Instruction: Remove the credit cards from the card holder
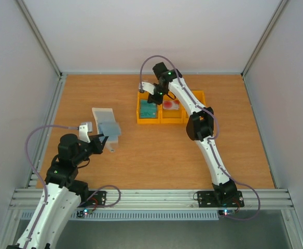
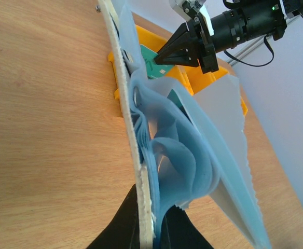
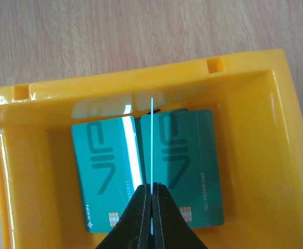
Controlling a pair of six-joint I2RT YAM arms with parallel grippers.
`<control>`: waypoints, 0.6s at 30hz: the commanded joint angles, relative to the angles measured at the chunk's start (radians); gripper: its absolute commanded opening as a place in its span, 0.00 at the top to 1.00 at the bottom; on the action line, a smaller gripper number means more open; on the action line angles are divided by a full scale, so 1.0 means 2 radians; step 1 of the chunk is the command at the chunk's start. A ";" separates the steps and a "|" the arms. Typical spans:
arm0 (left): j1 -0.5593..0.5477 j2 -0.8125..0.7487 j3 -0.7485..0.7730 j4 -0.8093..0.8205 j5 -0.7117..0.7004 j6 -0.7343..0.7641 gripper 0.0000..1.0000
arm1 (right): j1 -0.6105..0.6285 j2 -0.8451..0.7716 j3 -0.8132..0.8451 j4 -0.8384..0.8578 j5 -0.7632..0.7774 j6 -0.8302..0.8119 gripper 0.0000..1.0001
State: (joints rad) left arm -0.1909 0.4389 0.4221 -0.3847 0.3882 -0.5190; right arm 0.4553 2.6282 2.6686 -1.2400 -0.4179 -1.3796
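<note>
The card holder [image 1: 106,123] is held up open above the table at the left, cream outside with grey-blue sleeves [image 2: 182,150] fanned apart. My left gripper [image 1: 105,141] [image 2: 151,223] is shut on the card holder's near edge, pinching the cream cover and a blue sleeve. My right gripper [image 1: 154,100] [image 3: 151,189] hangs over the left compartment of the yellow tray [image 1: 162,122], shut on a teal credit card [image 3: 151,145] seen edge-on. Two teal credit cards [image 3: 102,171] [image 3: 193,166] lie flat below it. A red-and-white card [image 1: 171,105] sits in the middle compartment.
The yellow tray's walls [image 3: 141,83] surround the right gripper's fingertips closely. The right arm [image 1: 201,124] crosses over the tray's right compartment and hides it. Grey walls close the table on the left, right and back.
</note>
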 commanded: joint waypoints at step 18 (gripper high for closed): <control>0.002 -0.005 -0.006 0.034 0.005 0.005 1.00 | 0.015 0.000 0.001 0.111 0.082 0.029 0.66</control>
State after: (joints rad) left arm -0.1909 0.4389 0.4221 -0.3847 0.3885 -0.5190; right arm 0.4576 2.6411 2.6675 -1.0927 -0.3515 -1.3518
